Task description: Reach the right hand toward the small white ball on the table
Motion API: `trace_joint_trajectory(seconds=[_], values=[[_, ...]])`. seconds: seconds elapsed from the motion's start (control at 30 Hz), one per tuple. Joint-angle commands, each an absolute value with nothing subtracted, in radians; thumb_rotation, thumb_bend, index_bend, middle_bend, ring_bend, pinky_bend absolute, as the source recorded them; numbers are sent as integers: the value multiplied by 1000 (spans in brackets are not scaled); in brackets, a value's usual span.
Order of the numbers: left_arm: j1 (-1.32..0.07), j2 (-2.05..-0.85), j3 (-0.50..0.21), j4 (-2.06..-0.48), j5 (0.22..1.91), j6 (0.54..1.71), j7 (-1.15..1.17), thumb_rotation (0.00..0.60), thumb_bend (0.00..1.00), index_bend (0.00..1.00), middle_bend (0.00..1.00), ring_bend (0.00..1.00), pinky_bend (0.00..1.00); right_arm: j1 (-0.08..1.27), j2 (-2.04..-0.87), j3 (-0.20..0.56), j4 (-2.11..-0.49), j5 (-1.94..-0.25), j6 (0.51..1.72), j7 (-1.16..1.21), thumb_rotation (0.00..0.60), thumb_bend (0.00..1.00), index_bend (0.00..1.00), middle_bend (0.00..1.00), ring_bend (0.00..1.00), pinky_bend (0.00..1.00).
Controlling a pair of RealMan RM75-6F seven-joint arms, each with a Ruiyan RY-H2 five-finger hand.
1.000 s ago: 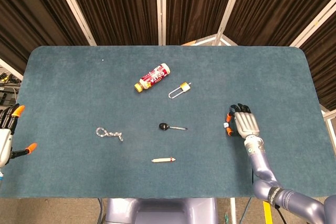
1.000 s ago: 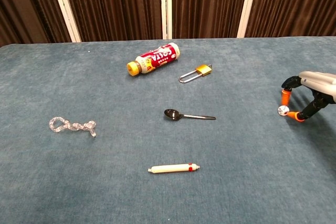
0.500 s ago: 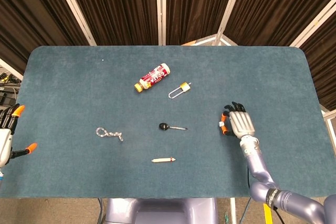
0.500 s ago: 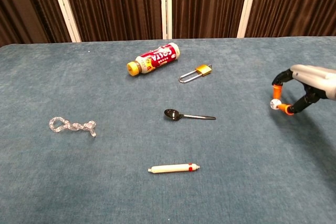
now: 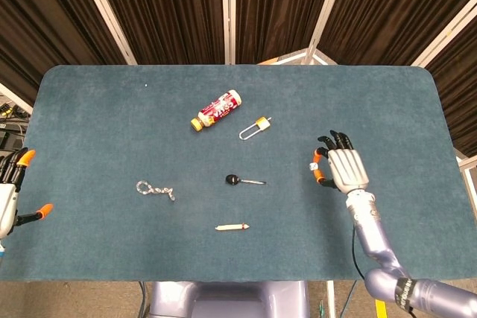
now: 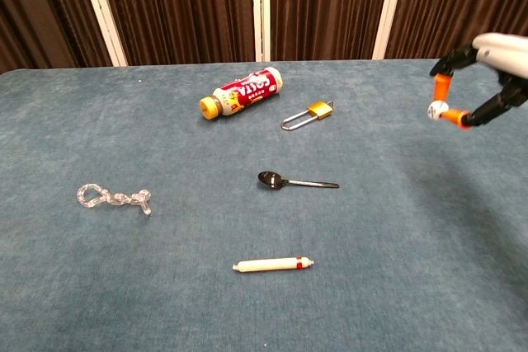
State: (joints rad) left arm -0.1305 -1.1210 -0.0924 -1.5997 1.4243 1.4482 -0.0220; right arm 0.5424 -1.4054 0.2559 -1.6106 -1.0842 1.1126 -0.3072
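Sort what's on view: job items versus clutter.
Job: right hand; white ball, pinched in its fingers, off the table.

Clutter: bottle, padlock, spoon, clear chain, white pen, left hand.

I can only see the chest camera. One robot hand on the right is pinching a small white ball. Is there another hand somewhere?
Observer: Yes. The head view shows the left robot hand beside the left edge of the teal table, fingers apart, holding nothing.
Operator: And what's behind the right one?
Observer: The right robot hand, holding the small white ball, sits on a silver forearm that runs back over the table's near edge.
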Motion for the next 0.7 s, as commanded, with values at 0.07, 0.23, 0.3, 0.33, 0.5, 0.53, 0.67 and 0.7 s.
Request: trace_joint_trajectory(seconds=[0.07,0.23,0.3,0.33,0.5,0.53,0.67,0.7], values=[[-129,-1119,-92,-1604,1428,1454,-24,600,123,0,0,0,0,534,-1376,257,-1653,-1087,1133,-323,600,320,408,107,0,0],[-127,-1116,-91,-1607,1434,1461,-27,600,123,0,0,0,0,528,-1366,244,-1671,-1082,1136,-333,600,293,303,70,0,0],[-126,-1115,-90,-1608,1437,1462,-28,600,123,0,0,0,0,524,-1362,238,-1675,-1084,1142,-333,600,293,283,65,0,0],[-126,-1115,-90,-1608,1437,1463,-29,600,123,0,0,0,0,521,-1361,236,-1676,-1085,1144,-331,600,293,278,61,0,0],[-121,-1111,-88,-1612,1446,1474,-34,600,123,0,0,0,0,483,-1344,203,-1673,-1119,1174,-286,600,291,269,40,0,0],[-120,-1110,-87,-1613,1448,1476,-35,600,123,0,0,0,0,473,-1339,194,-1668,-1128,1179,-274,600,291,266,34,0,0],[-115,-1107,-84,-1618,1455,1486,-37,600,123,0,0,0,0,407,-1313,144,-1642,-1181,1229,-202,600,277,253,10,0,0],[-113,-1105,-83,-1619,1458,1490,-38,600,123,0,0,0,0,386,-1303,129,-1633,-1211,1249,-168,600,266,247,6,0,0]])
